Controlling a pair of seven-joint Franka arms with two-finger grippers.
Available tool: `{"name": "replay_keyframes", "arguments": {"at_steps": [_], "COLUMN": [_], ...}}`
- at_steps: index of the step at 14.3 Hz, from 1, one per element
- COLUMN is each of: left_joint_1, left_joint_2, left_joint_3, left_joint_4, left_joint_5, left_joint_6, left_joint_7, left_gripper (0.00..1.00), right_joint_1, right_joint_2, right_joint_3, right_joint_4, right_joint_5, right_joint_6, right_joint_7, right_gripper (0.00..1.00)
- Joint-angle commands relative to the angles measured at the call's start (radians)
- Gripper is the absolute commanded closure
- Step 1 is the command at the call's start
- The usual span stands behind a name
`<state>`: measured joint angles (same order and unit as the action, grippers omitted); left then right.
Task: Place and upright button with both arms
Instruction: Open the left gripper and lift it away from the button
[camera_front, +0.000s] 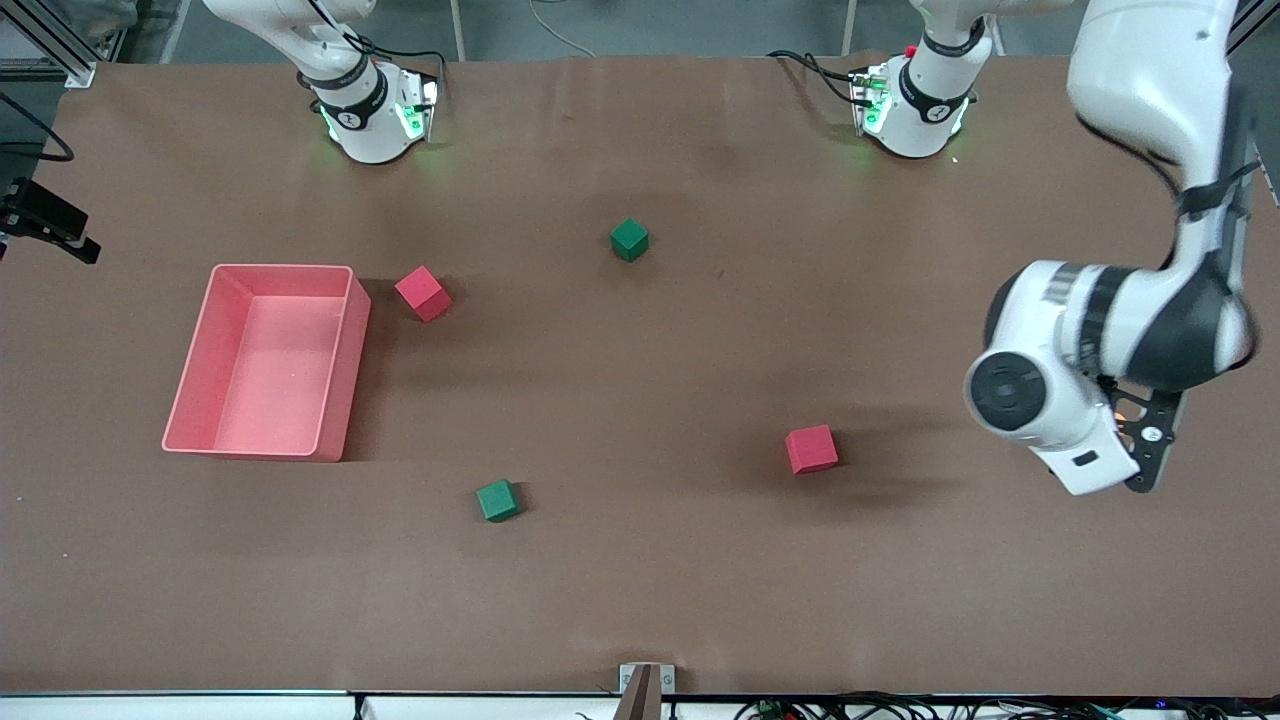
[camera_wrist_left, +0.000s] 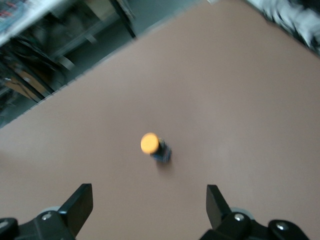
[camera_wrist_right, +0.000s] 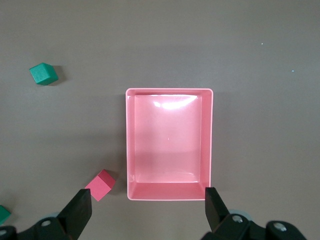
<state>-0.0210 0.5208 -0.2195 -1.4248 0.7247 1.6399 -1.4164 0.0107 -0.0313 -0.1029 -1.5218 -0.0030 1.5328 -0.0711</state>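
Note:
The button (camera_wrist_left: 156, 148) shows in the left wrist view only: a round orange cap on a small black body, on bare brown table, seemingly standing upright. My left gripper (camera_wrist_left: 148, 193) is open and empty above the table, with the button ahead of its fingertips and apart from them. In the front view the left arm (camera_front: 1060, 400) hangs over the left arm's end of the table and hides the button and the fingers. My right gripper (camera_wrist_right: 147, 196) is open and empty, high over the pink bin (camera_wrist_right: 169, 192).
The pink bin (camera_front: 350, 370) stands toward the right arm's end. A red cube (camera_front: 422, 293) lies beside it, a green cube (camera_front: 629, 240) nearer the bases. Another red cube (camera_front: 811, 449) and green cube (camera_front: 497, 500) lie nearer the front camera.

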Motion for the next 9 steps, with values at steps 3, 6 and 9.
{"name": "replay_keyframes", "arguments": {"at_steps": [3, 6, 9], "left_joint_1": [0.110, 0.164, 0.182], "left_joint_2": [-0.083, -0.136, -0.180], "left_joint_3": [-0.014, -0.014, -0.011], "left_joint_4": [0.038, 0.038, 0.033], "left_joint_5": [-0.295, -0.433, -0.539], "left_joint_6": [0.011, 0.011, 0.000], "left_joint_7": [0.411, 0.644, 0.718], "left_gripper": [0.00, 0.00, 0.00], "right_joint_1": [-0.012, -0.008, -0.008], "right_joint_2": [-0.007, -0.006, 0.004], "right_joint_3": [0.005, 0.005, 0.006], "right_joint_4": [0.003, 0.003, 0.002], "right_joint_5": [-0.006, -0.005, -0.005], "right_joint_6": [-0.010, -0.010, -0.010], "right_joint_7": [0.002, 0.008, 0.002], "right_gripper": [0.00, 0.00, 0.00]}}
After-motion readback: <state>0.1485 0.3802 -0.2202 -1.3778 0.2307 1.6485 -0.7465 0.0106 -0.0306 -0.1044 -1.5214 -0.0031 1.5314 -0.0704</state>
